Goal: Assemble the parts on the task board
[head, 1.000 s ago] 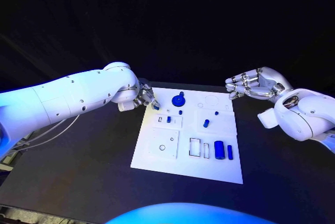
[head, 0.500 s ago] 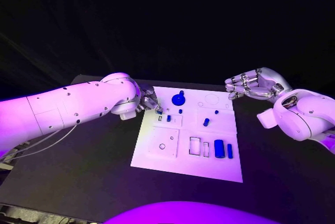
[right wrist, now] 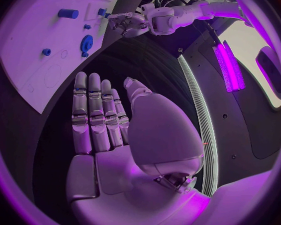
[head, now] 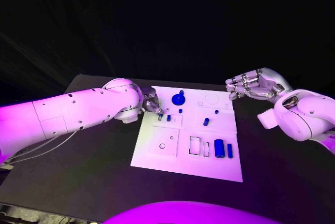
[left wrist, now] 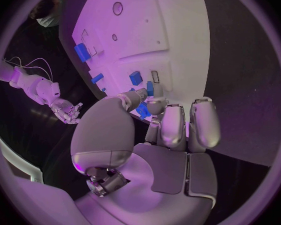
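The white task board (head: pixel 162 158) lies in the middle of the black table. On it sit a blue gear (head: pixel 178 99), a small blue peg (head: pixel 206 122), a blue cylinder (head: pixel 219 149) and a thin blue bar (head: pixel 230 151). My left hand (head: pixel 150 106) hovers at the board's far left corner. Its thumb and a finger pinch a small blue part (left wrist: pixel 142 110) just above the small slots, beside another small blue piece (left wrist: pixel 135 77). My right hand (head: pixel 252 86) hangs off the board's far right corner, holding nothing, its fingers (right wrist: pixel 97 115) only partly open.
The board (left wrist: pixel 140 30) has several vacant outlines: a round hole (head: pixel 162 147), rectangular slots (head: pixel 195 146) and a circle (head: pixel 211 98). Bare black table (head: pixel 77 156) surrounds the board on all sides. My left forearm (head: pixel 77 112) stretches over the table's left side.
My left hand has moved nearer along the board's left edge, onto the small slots, still pinching the blue part. The right hand has stayed put.
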### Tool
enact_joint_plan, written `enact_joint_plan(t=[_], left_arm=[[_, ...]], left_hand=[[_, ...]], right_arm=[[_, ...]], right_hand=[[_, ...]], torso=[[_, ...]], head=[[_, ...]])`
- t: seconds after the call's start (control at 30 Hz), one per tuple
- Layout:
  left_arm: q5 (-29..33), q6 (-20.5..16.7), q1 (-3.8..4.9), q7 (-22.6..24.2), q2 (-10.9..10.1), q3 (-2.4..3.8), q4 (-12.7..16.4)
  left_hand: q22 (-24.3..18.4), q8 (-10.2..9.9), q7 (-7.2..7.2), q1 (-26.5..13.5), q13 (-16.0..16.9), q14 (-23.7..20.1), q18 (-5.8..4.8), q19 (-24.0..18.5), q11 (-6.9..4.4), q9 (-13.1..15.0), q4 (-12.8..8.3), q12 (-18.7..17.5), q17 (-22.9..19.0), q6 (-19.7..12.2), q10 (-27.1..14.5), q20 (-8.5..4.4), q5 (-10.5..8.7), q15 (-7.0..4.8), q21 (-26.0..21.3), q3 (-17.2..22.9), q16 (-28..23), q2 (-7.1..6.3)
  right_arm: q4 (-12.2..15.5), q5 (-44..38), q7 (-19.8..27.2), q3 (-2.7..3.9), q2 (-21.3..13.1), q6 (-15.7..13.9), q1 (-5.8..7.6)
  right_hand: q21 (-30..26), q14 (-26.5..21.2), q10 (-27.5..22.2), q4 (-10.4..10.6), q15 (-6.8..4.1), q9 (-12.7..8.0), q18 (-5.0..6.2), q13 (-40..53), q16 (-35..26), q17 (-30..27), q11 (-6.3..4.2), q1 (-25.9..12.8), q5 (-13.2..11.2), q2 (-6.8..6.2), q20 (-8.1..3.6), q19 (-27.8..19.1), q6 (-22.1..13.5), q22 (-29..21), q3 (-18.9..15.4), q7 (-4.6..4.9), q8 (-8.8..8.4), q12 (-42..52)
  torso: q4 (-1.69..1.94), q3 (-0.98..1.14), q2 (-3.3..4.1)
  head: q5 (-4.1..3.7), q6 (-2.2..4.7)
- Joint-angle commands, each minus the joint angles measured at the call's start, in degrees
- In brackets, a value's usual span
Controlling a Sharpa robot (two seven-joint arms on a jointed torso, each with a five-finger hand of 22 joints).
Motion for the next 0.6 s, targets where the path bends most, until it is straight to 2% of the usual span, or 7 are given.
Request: enact_joint_plan(t=[0.03, 0.2, 0.27, 0.3, 0.37, 0.6], left_arm=[[-2.0, 1.1, -0.06, -0.4, 0.2, -0.01, -0.1], [-2.1, 3.1, -0.09, -0.8, 0.2, -0.01, -0.3], [-2.1, 3.8, -0.10, -1.0, 0.2, -0.02, -0.3], [-2.1, 4.1, -0.10, -1.1, 0.2, -0.03, -0.3], [-2.2, 4.7, -0.10, -1.3, 0.1, -0.05, -0.3], [-2.2, 5.8, -0.10, -1.7, 0.2, -0.11, -0.3]], left_hand=[[0.1, 0.4, -0.14, 0.0, 0.1, 0.5, -0.88, 0.4, -0.04, 0.1, -7.9, 0.3, 0.0, 0.3, 0.5, -0.13, 0.25, -0.34, 0.4, 8.3, 0.2, 0.08], [0.2, 0.4, -0.15, -0.1, 0.1, 0.5, -0.91, 0.4, -0.05, 0.1, -7.9, 0.3, 0.0, 0.3, 0.5, -0.14, 0.25, -0.36, 0.4, 8.3, 0.2, 0.07], [0.2, 0.4, -0.16, -0.1, 0.2, 0.5, -0.92, 0.5, -0.06, 0.1, -7.9, 0.3, 0.0, 0.3, 0.5, -0.15, 0.25, -0.36, 0.5, 8.3, 0.2, 0.06], [0.2, 0.4, -0.16, -0.1, 0.2, 0.5, -0.92, 0.5, -0.06, 0.1, -7.9, 0.3, 0.0, 0.3, 0.5, -0.15, 0.25, -0.36, 0.5, 8.3, 0.2, 0.06], [0.3, 0.4, -0.17, -0.1, 0.3, 0.5, -0.93, 0.5, -0.06, 0.1, -7.9, 0.4, 0.0, 0.3, 0.6, -0.15, 0.25, -0.37, 0.5, 8.4, 0.2, 0.05], [0.2, 0.5, -0.19, -0.2, 0.4, 0.5, -0.92, 0.5, -0.08, 0.1, -7.9, 0.5, 0.0, 0.4, 0.7, -0.16, 0.25, -0.38, 0.5, 8.4, 0.2, 0.04]], right_arm=[[0.0, 0.1, 0.3, 0.03, 0.0, 0.3, -0.04], [0.0, 0.1, 0.3, 0.03, 0.0, 0.3, -0.05], [0.0, 0.2, 0.3, 0.03, 0.0, 0.4, -0.05], [0.0, 0.2, 0.3, 0.03, 0.0, 0.4, -0.05], [0.0, 0.2, 0.3, 0.03, 0.1, 0.4, -0.06], [0.0, 0.4, 0.3, 0.03, 0.1, 0.8, -0.06]], right_hand=[[-0.3, -0.4, -0.4, 0.0, 0.14, -0.1, 0.41, -0.1, -0.2, -0.1, 0.00, -0.2, 0.3, 0.27, 0.33, -0.1, -0.4, 0.0, 0.2, 0.11, -0.18, -0.1], [-0.3, -0.5, -0.4, 0.0, 0.14, -0.1, 0.41, 0.0, -0.2, -0.1, 0.00, -0.2, 0.4, 0.28, 0.33, -0.1, -0.5, -0.1, 0.2, 0.11, -0.18, -0.1], [-0.3, -0.5, -0.4, 0.0, 0.14, -0.1, 0.41, 0.0, -0.2, -0.1, 0.00, -0.2, 0.4, 0.29, 0.34, -0.1, -0.5, -0.1, 0.2, 0.12, -0.18, -0.1], [-0.3, -0.5, -0.5, 0.0, 0.14, -0.1, 0.41, 0.0, -0.2, -0.1, 0.00, -0.2, 0.5, 0.30, 0.34, -0.1, -0.5, -0.1, 0.2, 0.11, -0.17, -0.1], [-0.3, -0.5, -0.5, 0.0, 0.14, -0.1, 0.41, -0.1, -0.2, -0.1, 0.01, -0.3, 2.4, 0.26, 0.33, 0.0, -0.5, -0.3, 0.4, 0.11, -0.13, 0.0], [-0.3, -0.5, -0.6, 0.1, 0.15, -0.1, 0.41, 0.0, -0.2, -0.1, 0.03, -0.5, 2.8, 0.17, 0.35, 0.0, -0.5, -0.4, 0.4, 0.15, -0.12, 0.0]], torso=[[0.00, 0.07, -0.02], [0.02, 0.02, -0.01], [0.02, 0.03, 0.01], [0.02, 0.04, 0.02], [0.00, 0.07, 0.01], [0.10, 0.01, 0.01]], head=[[0.09, -0.04], [0.13, -0.03], [-0.01, 0.27], [0.10, 0.18], [0.19, 0.16], [0.20, 0.01]])
